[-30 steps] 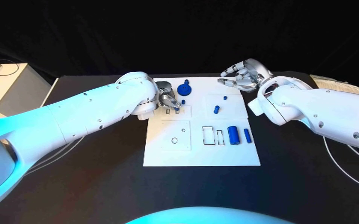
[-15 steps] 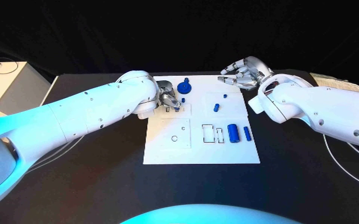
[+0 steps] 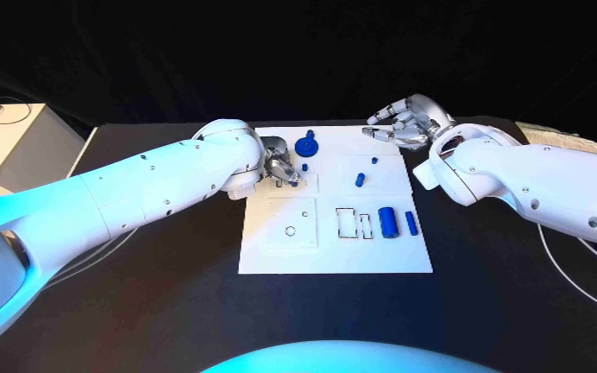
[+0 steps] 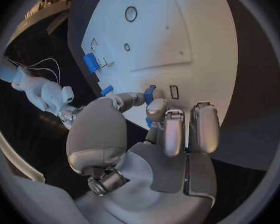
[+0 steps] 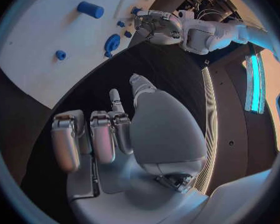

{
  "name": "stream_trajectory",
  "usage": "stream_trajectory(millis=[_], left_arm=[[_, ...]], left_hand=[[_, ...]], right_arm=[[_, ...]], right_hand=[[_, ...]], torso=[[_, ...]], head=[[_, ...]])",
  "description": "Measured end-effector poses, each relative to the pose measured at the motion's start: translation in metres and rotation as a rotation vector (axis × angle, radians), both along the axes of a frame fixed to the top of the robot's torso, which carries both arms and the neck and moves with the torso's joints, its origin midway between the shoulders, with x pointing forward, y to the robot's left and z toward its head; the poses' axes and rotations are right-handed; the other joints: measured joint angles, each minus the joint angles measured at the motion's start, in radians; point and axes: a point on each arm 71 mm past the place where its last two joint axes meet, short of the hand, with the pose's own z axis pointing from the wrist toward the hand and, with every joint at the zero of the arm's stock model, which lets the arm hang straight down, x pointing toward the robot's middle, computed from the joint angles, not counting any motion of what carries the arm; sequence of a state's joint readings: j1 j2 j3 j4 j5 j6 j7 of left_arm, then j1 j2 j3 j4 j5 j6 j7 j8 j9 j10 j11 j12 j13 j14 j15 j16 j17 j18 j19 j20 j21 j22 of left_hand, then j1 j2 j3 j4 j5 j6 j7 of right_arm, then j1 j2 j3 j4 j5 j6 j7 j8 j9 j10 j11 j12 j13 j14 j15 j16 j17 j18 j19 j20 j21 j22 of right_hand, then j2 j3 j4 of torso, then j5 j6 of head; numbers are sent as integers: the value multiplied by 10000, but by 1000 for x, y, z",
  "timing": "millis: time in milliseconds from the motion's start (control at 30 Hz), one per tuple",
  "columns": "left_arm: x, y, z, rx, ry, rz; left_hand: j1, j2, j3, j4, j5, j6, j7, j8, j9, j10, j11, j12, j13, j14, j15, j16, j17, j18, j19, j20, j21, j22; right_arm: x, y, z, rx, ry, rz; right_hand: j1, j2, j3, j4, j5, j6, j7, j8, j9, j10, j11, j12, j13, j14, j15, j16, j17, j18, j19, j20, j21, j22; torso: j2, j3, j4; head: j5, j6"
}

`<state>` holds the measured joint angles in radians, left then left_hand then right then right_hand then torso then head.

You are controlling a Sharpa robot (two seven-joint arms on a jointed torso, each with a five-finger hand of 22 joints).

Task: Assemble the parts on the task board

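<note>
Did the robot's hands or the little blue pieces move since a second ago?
Almost nothing moved. The right hand stayed still over the table past the task board's far right corner and holds nothing. The left hand stayed at the board's far left part, still pinching a small blue part. The blue parts lying on the board, like the cylinder and the round disc, stayed where they were.

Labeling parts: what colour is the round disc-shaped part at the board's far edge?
Blue, clearest in the head view: disc-shaped part on the white task board.

The white task board lies flat mid-table, with small blue parts scattered over its far and right areas.
</note>
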<state>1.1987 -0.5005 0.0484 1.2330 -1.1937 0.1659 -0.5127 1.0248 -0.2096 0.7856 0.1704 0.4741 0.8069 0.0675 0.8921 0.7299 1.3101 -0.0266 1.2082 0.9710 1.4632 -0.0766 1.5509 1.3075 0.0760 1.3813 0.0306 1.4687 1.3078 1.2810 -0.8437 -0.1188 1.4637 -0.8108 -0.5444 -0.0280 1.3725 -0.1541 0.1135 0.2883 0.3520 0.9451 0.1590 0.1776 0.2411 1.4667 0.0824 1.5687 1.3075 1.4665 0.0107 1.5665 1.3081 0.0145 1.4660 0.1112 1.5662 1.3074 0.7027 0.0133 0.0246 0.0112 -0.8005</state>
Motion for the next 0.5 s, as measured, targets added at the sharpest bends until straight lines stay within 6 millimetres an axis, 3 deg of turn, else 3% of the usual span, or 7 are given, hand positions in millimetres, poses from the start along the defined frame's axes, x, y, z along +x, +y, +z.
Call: stream_trajectory(millis=[500], left_arm=[[0,-1,-2,107,-64,-38]], left_hand=[[1,1,0,0,8,15,15,0,84,-1,1,0,-79,0,0,0,0,0,-1,0,0,-1]], right_arm=[[0,0,0,-1,3,16]], right_hand=[[-30,-31,28,28,0,0,0,0,-1,0,0,0,-1,0,0,0,-1,0,0,0,0,-1]], torso=[[18,-5,-2]], head=[[-2,-28]])
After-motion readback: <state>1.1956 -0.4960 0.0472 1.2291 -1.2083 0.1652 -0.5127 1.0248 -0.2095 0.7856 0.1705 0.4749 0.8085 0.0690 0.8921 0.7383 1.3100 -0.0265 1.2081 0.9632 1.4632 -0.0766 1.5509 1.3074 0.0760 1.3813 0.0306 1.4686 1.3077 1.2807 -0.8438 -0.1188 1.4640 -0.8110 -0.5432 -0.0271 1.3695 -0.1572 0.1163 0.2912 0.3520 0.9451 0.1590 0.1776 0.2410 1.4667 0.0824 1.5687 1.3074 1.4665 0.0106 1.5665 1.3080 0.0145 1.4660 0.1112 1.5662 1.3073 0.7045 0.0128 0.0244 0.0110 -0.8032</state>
